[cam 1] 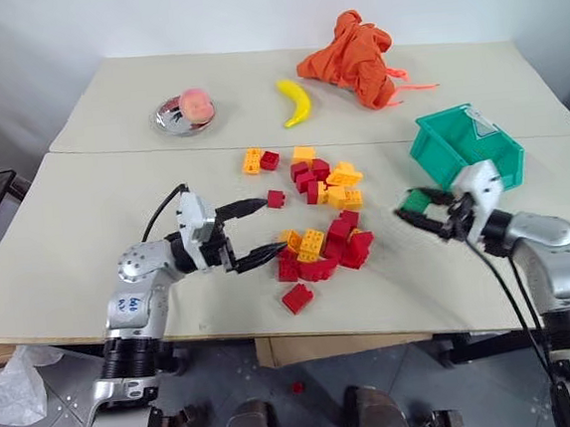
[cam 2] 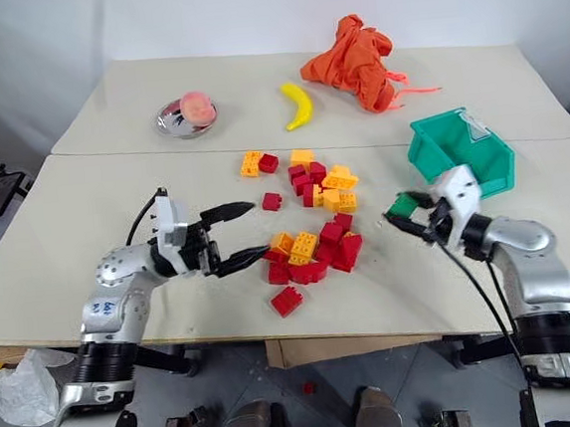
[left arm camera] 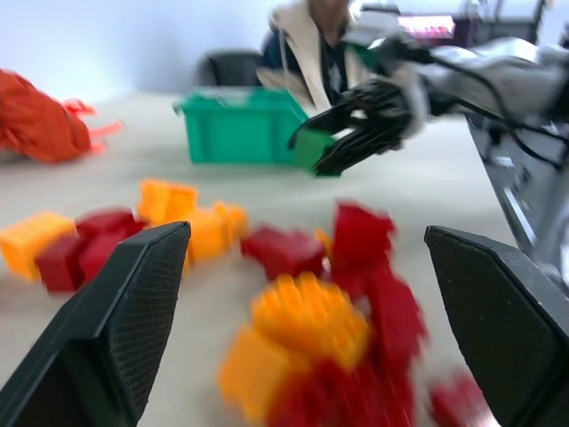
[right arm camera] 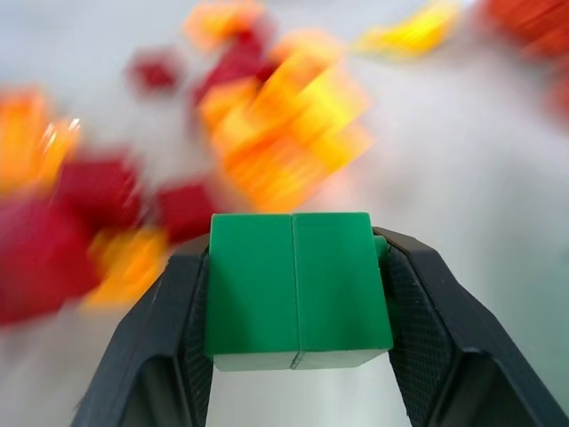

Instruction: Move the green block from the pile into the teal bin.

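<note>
The green block [right arm camera: 298,289] sits clamped between the two fingers of my right gripper [cam 1: 417,210], lifted above the table to the right of the pile [cam 1: 321,220]. That pile is a loose heap of red and yellow-orange bricks in the table's middle. Just behind my right gripper, toward the right edge, stands the teal bin [cam 1: 464,146]. My left gripper [cam 1: 265,230] is open at the pile's left side, its fingers spread wide with nothing between them. The left wrist view catches the right gripper [left arm camera: 331,142] holding the green block in front of the teal bin [left arm camera: 238,132].
At the back of the table lie a banana [cam 1: 295,102], a metal bowl with a peach [cam 1: 185,112] and a crumpled orange cloth [cam 1: 354,58]. A lone red brick [cam 1: 296,297] lies near the front edge. A person [left arm camera: 311,44] sits beyond the table in the left wrist view.
</note>
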You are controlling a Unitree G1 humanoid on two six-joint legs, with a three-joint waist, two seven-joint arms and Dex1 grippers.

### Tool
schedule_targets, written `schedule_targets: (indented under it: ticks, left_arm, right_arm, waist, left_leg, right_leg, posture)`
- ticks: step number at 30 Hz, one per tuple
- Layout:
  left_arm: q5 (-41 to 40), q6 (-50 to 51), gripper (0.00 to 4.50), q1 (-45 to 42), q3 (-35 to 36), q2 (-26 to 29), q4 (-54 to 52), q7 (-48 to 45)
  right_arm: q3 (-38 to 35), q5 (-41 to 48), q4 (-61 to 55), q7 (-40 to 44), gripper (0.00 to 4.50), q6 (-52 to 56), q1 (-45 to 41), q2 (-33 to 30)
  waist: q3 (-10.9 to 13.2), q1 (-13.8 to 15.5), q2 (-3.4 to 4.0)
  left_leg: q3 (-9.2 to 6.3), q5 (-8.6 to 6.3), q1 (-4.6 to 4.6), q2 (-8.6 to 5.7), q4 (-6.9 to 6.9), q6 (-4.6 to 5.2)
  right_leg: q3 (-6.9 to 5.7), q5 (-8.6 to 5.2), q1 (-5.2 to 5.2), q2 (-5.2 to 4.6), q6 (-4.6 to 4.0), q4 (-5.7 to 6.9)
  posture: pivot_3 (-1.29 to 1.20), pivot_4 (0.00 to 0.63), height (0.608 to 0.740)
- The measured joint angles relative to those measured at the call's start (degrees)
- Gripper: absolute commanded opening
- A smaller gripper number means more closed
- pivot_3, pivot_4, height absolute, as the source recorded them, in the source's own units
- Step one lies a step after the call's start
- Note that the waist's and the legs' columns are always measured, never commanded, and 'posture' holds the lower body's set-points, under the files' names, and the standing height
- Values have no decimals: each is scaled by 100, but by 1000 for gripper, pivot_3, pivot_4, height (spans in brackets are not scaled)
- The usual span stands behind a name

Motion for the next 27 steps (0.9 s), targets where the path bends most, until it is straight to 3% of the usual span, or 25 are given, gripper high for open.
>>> schedule_targets:
  ticks: [4,8,13,20,27]
  left_arm:
    - [14,24,4500,-10,-98,-183,2,319]
    - [15,45,4500,-203,-216,-271,71,389]
    - [36,8,4500,-351,-225,-252,257,385]
    - [84,-164,4500,-384,-203,-72,513,379]
    - [159,-481,4500,-374,-168,160,627,340]
  right_arm:
    - [-403,-92,198,-764,2125,147,-467,-151]
    - [-351,-674,1459,-1465,2125,-337,-1389,-244]
    - [-27,-1224,2924,-1730,2125,-891,-2039,-258]
    - [-8,-1328,4005,-2008,4422,-1548,-2341,-257]
    - [-105,-970,3406,-1434,4469,-2100,-1847,-224]
  waist:
    - [0,-21,0]
    - [0,-16,0]
    - [0,-17,0]
    - [0,-32,1]
    - [0,-16,1]
  left_leg:
    - [6,0,3,0,-4,-1]
    - [11,0,2,0,-2,-1]
    - [13,0,1,-1,-13,0]
    - [13,1,1,-1,-19,0]
    - [13,1,1,-1,-23,-1]
  right_leg:
    - [6,0,-3,0,0,0]
    - [8,0,-4,0,0,-2]
    - [6,0,-4,-1,0,-10]
    - [5,0,-5,0,0,-14]
    - [4,0,-5,-1,0,-17]
  posture:
    - [0,150,740]
    - [0,150,740]
    - [0,150,740]
    - [0,150,740]
    - [0,150,740]
